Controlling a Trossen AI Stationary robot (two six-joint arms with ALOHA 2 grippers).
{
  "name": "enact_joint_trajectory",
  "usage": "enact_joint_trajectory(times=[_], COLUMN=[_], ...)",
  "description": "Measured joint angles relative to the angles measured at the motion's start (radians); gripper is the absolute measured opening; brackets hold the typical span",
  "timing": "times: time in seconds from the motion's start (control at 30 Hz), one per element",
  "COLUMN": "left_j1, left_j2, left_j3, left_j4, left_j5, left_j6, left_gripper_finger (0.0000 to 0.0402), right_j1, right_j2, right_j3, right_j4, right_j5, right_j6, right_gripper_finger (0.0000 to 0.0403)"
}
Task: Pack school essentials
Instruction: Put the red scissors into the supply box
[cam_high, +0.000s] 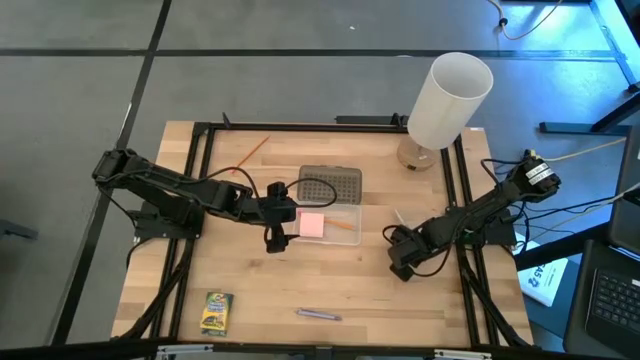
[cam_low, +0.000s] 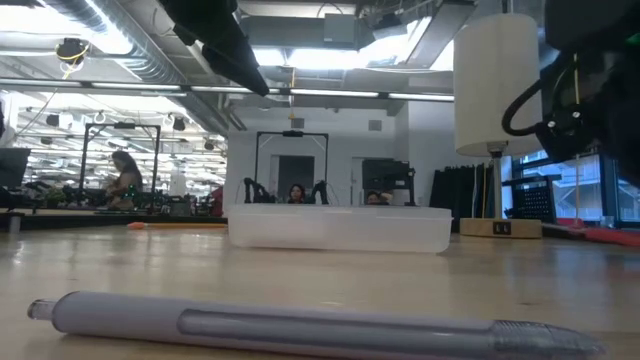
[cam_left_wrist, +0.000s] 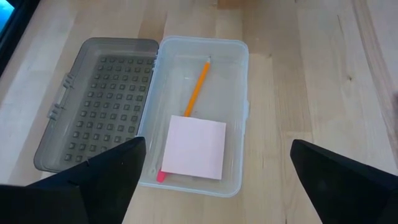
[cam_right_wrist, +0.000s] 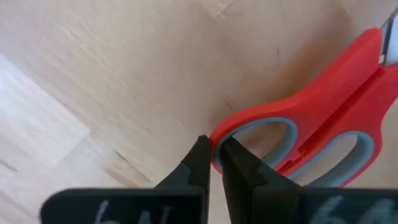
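Wooden table (cam_high: 250, 290) bears case (cam_high: 345, 228), crayon box (cam_high: 216, 312), pen (cam_high: 318, 315), scissors (cam_right_wrist: 323, 130).

The scissors (cam_right_wrist: 323, 124) are running off the right wrist picture's edge, so only the red handles and the start of the blades are showing; in the high view the right claw (cam_high: 400, 268) is covering the handles. The pen (cam_low: 300, 325) is lying blurred across the low view's foreground. The pink sticky note pad (cam_left_wrist: 194, 148) is hiding the lower end of the pencil (cam_left_wrist: 198, 88) inside the case (cam_left_wrist: 239, 124). The crayon box (cam_high: 216, 312) print is too small to read.
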Motion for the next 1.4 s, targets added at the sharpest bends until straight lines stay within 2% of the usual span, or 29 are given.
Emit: enact_joint_trajectory(times=[0.5, 0.73, 0.97, 1.23, 1.4], left_j1=[0.0, 0.0, 0.0, -0.001, -0.001], left_j2=[0.0, 0.0, 0.0, 0.0, 0.0], left_j3=[0.0, 0.0, 0.0, 0.0, 0.0], left_j4=[0.0, 0.0, 0.0, 0.0, -0.001], left_j5=[0.0, 0.0, 0.0, 0.0, 0.0], left_j6=[0.0, 0.0, 0.0, 0.0, 0.0], left_gripper_finger=[0.0395, 0.0396, 0.0397, 0.0394, 0.0398], right_j1=[0.0, 0.001, 0.0, -0.066, -0.141], right_j2=[-0.002, -0.002, -0.002, 0.008, 0.048], right_j3=[0.018, 0.112, 0.256, 0.356, 0.365], right_j4=[0.009, -0.027, -0.171, -0.178, -0.099], right_j5=[0.015, 0.051, 0.137, 0.225, 0.241], right_j6=[-0.085, -0.161, -0.247, -0.537, -0.799], right_gripper_finger=[0.0024, 0.0027, 0.0026, 0.0025, 0.0024])
